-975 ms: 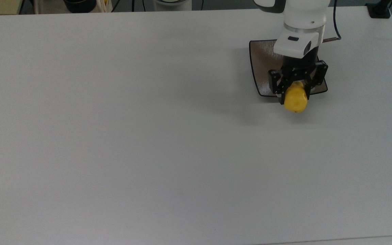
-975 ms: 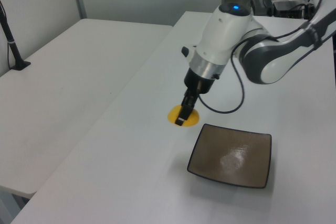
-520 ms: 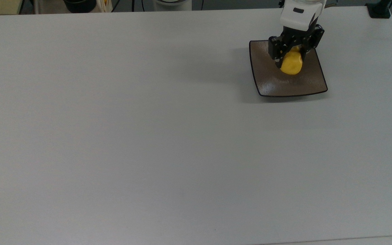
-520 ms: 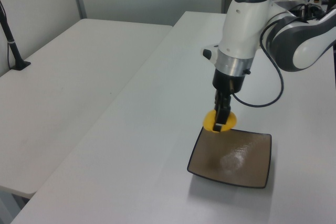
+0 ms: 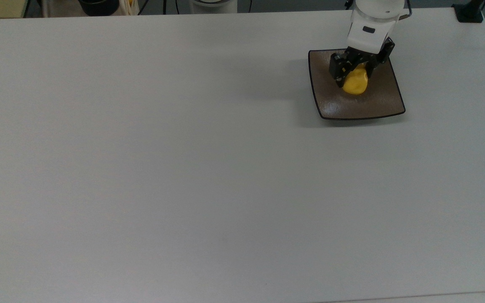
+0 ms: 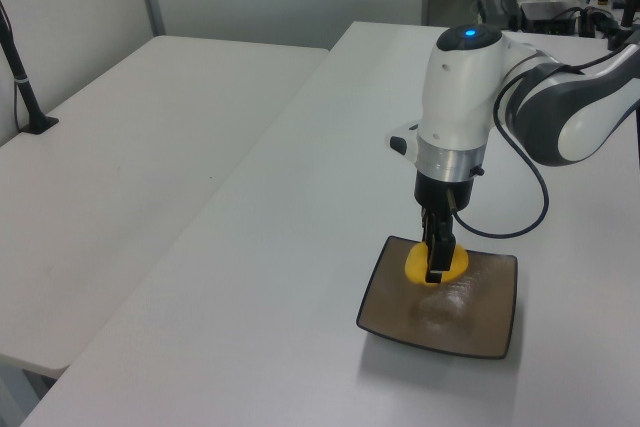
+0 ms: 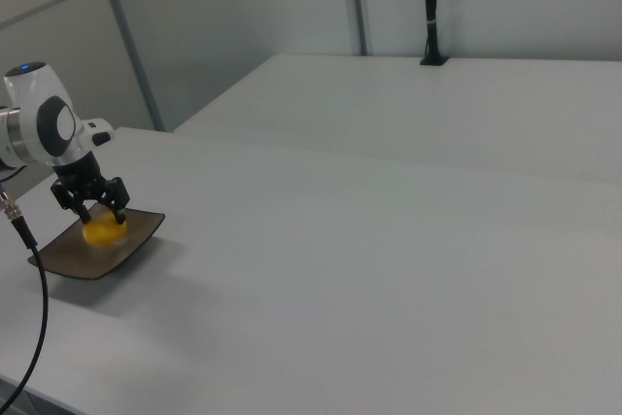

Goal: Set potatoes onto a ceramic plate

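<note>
The plate (image 5: 354,107) sits toward one o'clock on the table (image 5: 183,168) in the top view, and we see the yellow object (image 5: 355,82) lower than half a second ago, now near the plate's middle with the gripper (image 5: 354,70) clamped on it. We judge only the release remains. The left view shows the yellow object (image 6: 437,265) seemingly resting on the plate, which the top view cannot settle.

Table: you see a wide white tabletop (image 5: 183,168).
Neighbour: a second white table (image 6: 130,137) stands beside it.
Wall: pale panels (image 7: 243,17) behind.
</note>
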